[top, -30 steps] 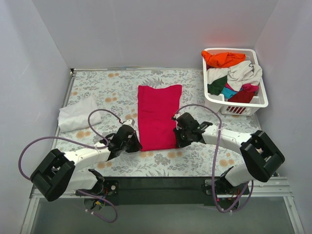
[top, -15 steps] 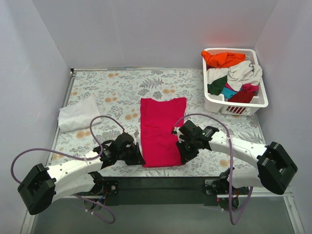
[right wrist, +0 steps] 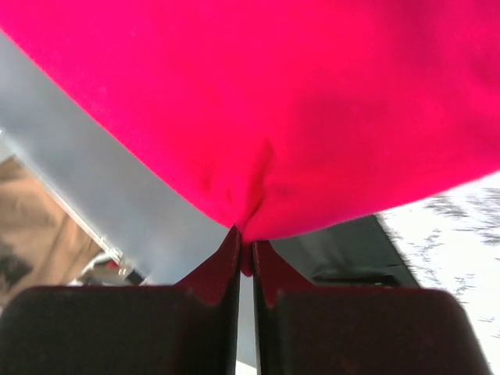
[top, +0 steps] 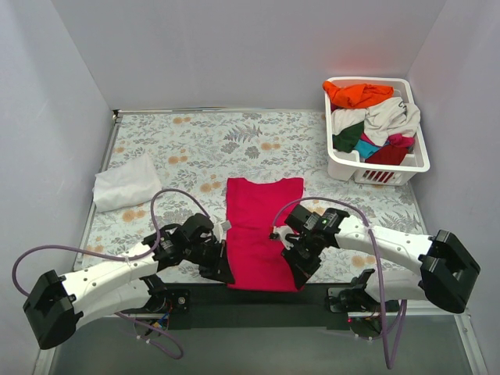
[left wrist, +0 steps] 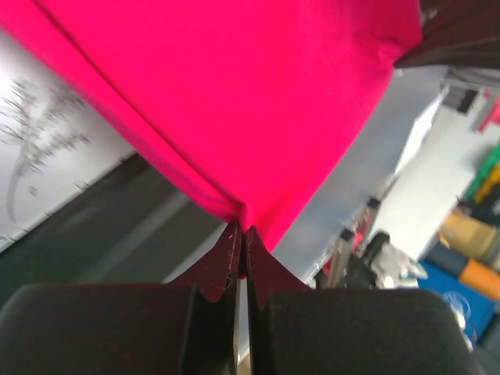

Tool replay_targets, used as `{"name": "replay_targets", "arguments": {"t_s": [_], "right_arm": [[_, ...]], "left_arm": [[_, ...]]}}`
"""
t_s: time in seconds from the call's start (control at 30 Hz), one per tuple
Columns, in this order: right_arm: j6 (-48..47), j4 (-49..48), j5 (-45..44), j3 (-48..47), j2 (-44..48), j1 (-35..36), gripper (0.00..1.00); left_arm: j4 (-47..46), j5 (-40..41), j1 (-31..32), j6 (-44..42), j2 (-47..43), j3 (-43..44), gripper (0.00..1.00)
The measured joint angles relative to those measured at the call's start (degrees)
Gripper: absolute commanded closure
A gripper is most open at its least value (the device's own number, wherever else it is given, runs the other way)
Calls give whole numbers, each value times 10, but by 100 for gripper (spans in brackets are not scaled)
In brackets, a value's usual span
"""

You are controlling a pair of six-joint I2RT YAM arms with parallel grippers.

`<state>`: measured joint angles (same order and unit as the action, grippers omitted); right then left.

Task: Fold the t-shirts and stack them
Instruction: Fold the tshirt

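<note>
The crimson-pink t-shirt lies as a long folded strip down the middle of the table, its near end reaching the front edge. My left gripper is shut on the shirt's near left corner. My right gripper is shut on its near right corner. Both wrist views show pink cloth pinched between dark fingertips. A folded white t-shirt lies at the left. More t-shirts, orange, off-white, green and teal, fill the basket.
The white slotted basket stands at the back right. The floral table cover ends at a dark front rail, with both arm bases below it. Purple cables loop off both arms. Grey walls close in on three sides.
Both grippers have drawn back toward the front edge, dragging the pink shirt about half its length nearer along the table. The white shirt and the basket have not moved.
</note>
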<state>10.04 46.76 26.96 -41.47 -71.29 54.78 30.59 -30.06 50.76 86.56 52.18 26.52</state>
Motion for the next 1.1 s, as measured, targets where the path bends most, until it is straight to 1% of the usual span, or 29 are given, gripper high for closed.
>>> {"name": "replay_targets", "arguments": {"t_s": [0.2, 0.33, 0.47, 0.6, 0.77, 0.93, 1.1], "right_arm": [[-24, 39, 60, -26, 31, 17, 99], [-33, 62, 76, -78, 59, 20, 99], [-41, 92, 66, -146, 75, 21, 99], [-43, 117, 16, -202, 77, 21, 99], [-43, 141, -62, -245, 75, 2, 99], [-42, 146, -143, -260, 62, -50, 99], [-30, 118, -221, -257, 42, -74, 99]], "left_arm": [[35, -54, 0, -7, -53, 7, 100], [60, -52, 0, -9, -92, 55, 100], [66, -31, 0, -11, -114, 115, 100], [64, 10, 0, -13, -133, 144, 100], [49, 93, 0, -11, -146, 133, 100], [13, 182, 0, -7, -145, 100, 100], [-51, 257, 0, -14, -114, 74, 100]]}}
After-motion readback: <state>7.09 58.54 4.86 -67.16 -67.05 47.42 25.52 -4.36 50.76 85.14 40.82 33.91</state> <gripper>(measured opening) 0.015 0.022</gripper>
